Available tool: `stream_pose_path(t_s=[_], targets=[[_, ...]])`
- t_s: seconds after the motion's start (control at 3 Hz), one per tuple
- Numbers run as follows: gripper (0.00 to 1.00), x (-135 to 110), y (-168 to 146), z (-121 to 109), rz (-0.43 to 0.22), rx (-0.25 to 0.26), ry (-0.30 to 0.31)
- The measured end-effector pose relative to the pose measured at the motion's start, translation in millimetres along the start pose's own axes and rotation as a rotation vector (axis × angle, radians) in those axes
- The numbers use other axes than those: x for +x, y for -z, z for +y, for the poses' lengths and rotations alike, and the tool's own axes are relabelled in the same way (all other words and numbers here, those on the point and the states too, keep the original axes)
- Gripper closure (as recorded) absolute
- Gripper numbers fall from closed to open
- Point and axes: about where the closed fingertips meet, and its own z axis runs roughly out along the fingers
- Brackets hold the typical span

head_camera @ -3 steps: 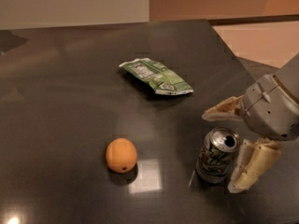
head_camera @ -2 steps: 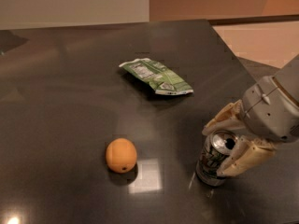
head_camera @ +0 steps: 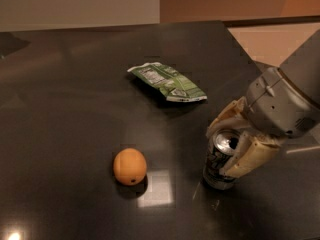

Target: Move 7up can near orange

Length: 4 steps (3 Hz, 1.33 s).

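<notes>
Gripper (head_camera: pixel 223 149) at the right of the counter (head_camera: pixel 75 84), its two pale fingers closed from opposite sides on the upper body of the 7up can (head_camera: pixel 216 165). The can stands upright near the front right, and a pinch high on its wall would let it be carried or slid without tipping. The orange (head_camera: pixel 130 166) rests to the can's left, apart from it, with bare counter between them, so the transfer is judged not yet made. A crinkled green-and-white snack bag (head_camera: pixel 167 81) lies flat farther back, clear of that path. Count: one can, one orange, one bag, one gripper.
</notes>
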Motion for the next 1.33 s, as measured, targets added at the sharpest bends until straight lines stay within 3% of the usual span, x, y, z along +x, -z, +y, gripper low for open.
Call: stream_pose_path(t_s=[0.33,1.0,1.33], targets=[[1.00,-25,-6,-14,-0.012,-0.006,0.009],[1.00,-67,-28,-30,-0.078,-0.034,0.013],[0.82,-77,-38,-30,-0.078,-0.042,0.034]])
